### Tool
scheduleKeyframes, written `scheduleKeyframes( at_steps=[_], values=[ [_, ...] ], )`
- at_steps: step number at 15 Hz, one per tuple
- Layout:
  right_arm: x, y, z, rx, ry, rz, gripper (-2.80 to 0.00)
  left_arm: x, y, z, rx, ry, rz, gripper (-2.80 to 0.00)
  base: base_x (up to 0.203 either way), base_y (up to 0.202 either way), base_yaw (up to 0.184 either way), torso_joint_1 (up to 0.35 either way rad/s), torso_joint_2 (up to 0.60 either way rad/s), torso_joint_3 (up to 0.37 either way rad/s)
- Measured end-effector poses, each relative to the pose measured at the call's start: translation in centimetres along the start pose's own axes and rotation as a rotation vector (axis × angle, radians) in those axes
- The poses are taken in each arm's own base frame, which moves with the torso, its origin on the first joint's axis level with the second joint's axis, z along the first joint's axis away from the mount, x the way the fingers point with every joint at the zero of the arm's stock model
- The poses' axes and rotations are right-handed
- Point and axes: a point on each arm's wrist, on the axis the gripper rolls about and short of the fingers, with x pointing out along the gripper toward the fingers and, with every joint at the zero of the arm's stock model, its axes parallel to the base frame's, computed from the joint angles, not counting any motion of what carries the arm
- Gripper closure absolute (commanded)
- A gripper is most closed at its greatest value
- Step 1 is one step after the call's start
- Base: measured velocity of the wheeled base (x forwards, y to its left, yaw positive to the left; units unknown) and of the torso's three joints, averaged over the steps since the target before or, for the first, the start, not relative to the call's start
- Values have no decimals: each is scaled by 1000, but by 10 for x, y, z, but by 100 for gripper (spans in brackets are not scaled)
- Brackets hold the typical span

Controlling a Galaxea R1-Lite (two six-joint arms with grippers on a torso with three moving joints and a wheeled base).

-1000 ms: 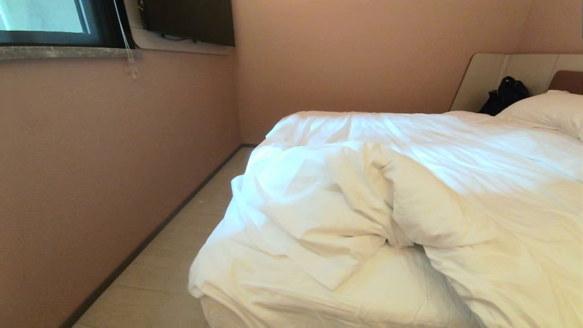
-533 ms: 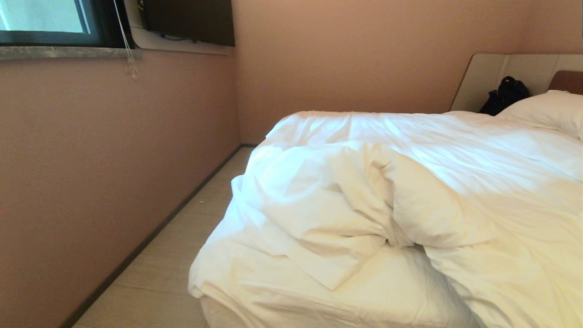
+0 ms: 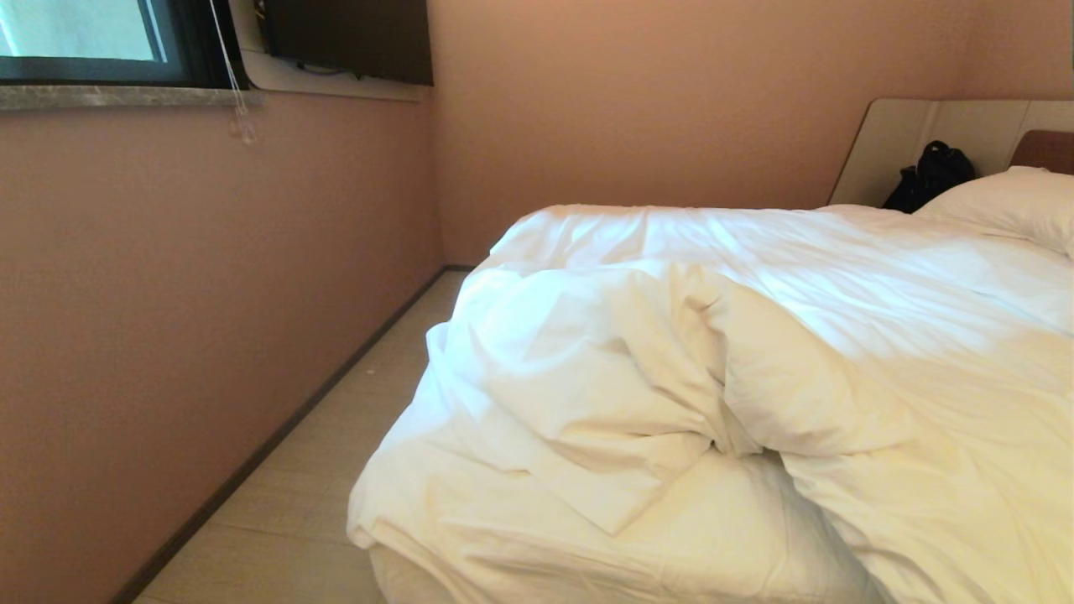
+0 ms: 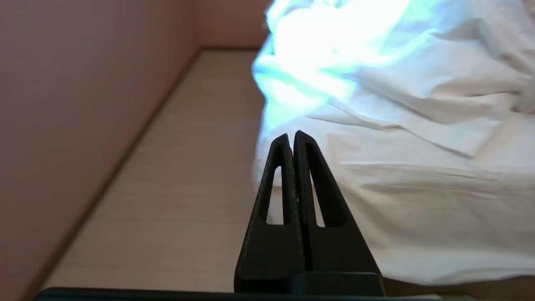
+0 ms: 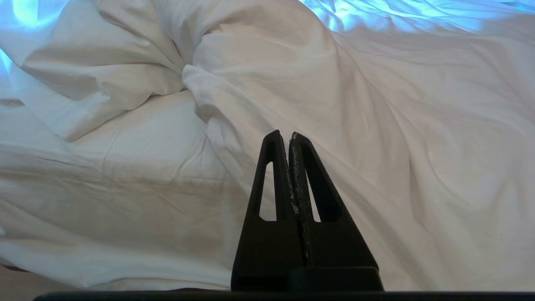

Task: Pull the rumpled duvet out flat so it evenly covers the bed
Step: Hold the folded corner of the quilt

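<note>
1. White creased cotton covers the duvet [image 3: 755, 352], thick and puffy, lying on the bed [image 3: 436, 579] in a bunched heap.
2. Duvet's near corner is folded back on itself: a pointed flap lies over the smoother layer below, and a deep tuck runs between two swollen lobes.
3. Farther side of the duvet lies flatter, with fine wrinkles running toward the pillow [image 3: 1007, 205], plump and white, at the head end.
4. Behind the pillow: a beige panel [image 3: 965, 126] with a rounded corner, a strip of brown headboard [image 3: 1045, 149] beside it, and a black bag [image 3: 927, 176] slumped against the panel.
5. No readable writing, label or brand on any surface.
6. Left gripper [image 4: 291, 138]: black, two tapered fingers with slot-shaped cut-outs, pressed together tip to tip, holding nothing. It hangs off the duvet's near corner, over pale wood-grain floor [image 4: 188, 188], apart from the cloth.
7. Right gripper [image 5: 288, 138]: same black tapered shape, fingers closed on each other, empty. It points at the duvet's middle folds, not touching them.
8. Left of the duvet, a matte pink-brown wall [image 3: 210, 319] with dark skirting; above it a stone-look sill [image 3: 126, 96] and a window [image 3: 84, 33], with a beaded cord [image 3: 235, 92] hanging down.
</note>
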Motion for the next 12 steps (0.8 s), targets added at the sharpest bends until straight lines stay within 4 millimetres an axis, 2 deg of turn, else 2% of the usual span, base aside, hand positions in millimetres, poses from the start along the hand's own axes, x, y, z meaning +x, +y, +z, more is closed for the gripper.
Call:
scheduleKeyframes(
  at_steps=[3,7,10,12],
  values=[
    [0,0,0,0,0,0,0,41,3,33,-79,117,-47,0,0,0,0,0,0,0],
    [0,0,0,0,0,0,0,120,11,65,-183,256,-115,0,0,0,0,0,0,0],
    [0,0,0,0,0,0,0,189,11,68,-232,371,-173,0,0,0,0,0,0,0],
    [0,0,0,0,0,0,0,235,1,59,-234,434,-232,0,0,0,0,0,0,0]
  ],
)
